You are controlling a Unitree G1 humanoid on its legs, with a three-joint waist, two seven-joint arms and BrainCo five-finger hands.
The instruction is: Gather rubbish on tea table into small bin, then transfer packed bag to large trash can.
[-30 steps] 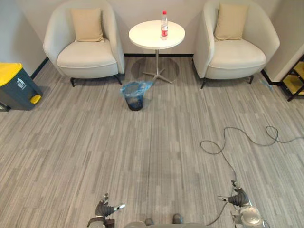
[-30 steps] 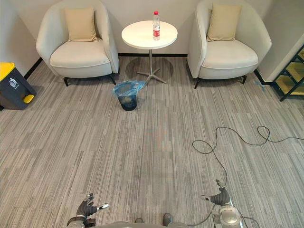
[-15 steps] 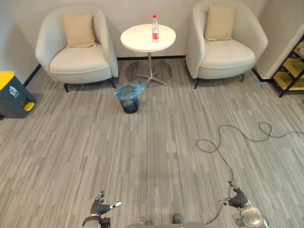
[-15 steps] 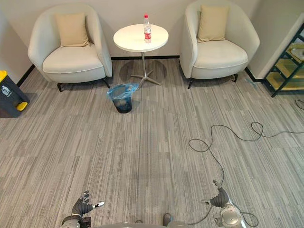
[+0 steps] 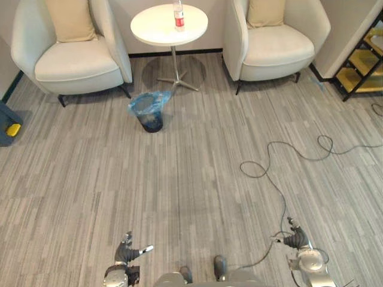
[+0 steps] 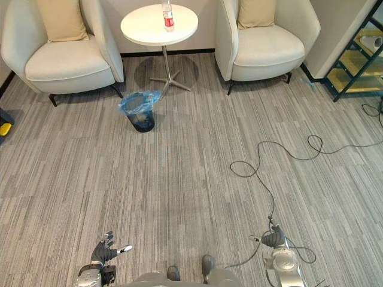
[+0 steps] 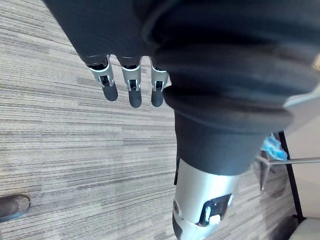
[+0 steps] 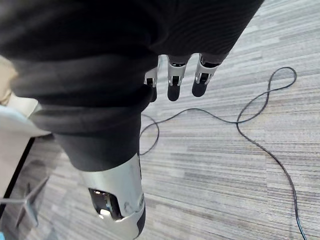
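**Left eye view: approach leg, nothing picked up yet**

- Bottle (image 5: 178, 13) stands upright on the round table (image 5: 157, 28), near its middle. It's the only rubbish I can make out up there.
- Bin (image 5: 149, 122) with blue bag (image 5: 145, 101) sits on the floor just in front of the table foot, slightly to the left. Looks like something is already inside, but I can't tell what.
- Large can (image 5: 5, 115) is at the far left edge, beside the left armchair (image 5: 66, 63).
- Left robot hand (image 5: 128, 253) and right robot hand (image 5: 294, 240) hang low at the sides. In both wrist views the fingers are straight and spread and carry nothing.

How to do it well, my read:
- Well apart from the table, so the job now is walking, not reaching.
- Head for the gap between the armchairs and aim a bit right of the bin so it isn't kicked.
- Stop with the bin just beside the left foot and the table edge within arm's reach.
- The bottle is tall and narrow and will tip easily. Come at it from the side, wrap it mid-body, lift it straight up.
- Then drop it from directly over the bag mouth.
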